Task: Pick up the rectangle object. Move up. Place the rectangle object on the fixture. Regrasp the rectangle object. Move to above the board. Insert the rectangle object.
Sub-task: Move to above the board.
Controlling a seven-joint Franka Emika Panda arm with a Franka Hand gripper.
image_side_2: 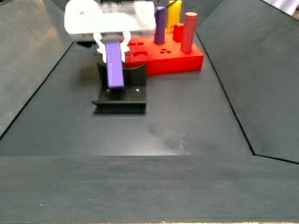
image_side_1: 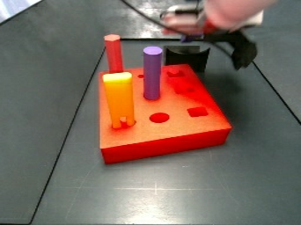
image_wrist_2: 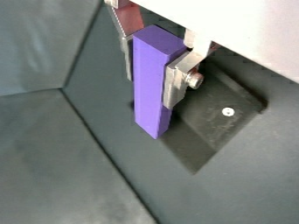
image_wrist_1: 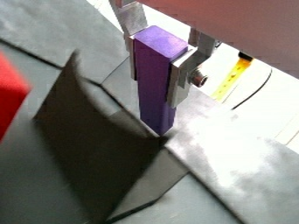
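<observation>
purple bar clamped at a tilt over the black bracket

purple and flat-sided, the rectangle object (image_wrist_1: 156, 80) fills the middle of both wrist views, held at a tilt with its lower end down at the fixture (image_wrist_2: 222, 122). largest in the scene is the dark desk (image_side_2: 176, 122), which carries everything. next comes the board (image_side_1: 165, 119), a thick red slab with shaped holes in its top; in a side view a yellow-orange square post (image_side_1: 118, 99), a purple round cylinder (image_side_1: 152, 72) and a red peg (image_side_1: 113, 53) stand up out of it. the fixture sits just beside the board (image_side_2: 176, 57), a black bracket on a flat base plate (image_side_2: 122, 101), with a small screw head showing on the plate in a wrist view. the hand (image_side_2: 112, 37) hangs right above the fixture, its white body over the bar (image_side_2: 114, 66). its fingers (image_wrist_1: 183, 77) are flat silver plates pressed against opposite sides of the bar (image_wrist_2: 152, 83), so the hand is clamped on the rectangle object, gripping its upper half. whether the bar's lower end actually touches the plate or stops just short of it cannot be told. in a side view the hand (image_side_1: 212, 26) is blurred and only a small piece of the bar shows under it.
</observation>
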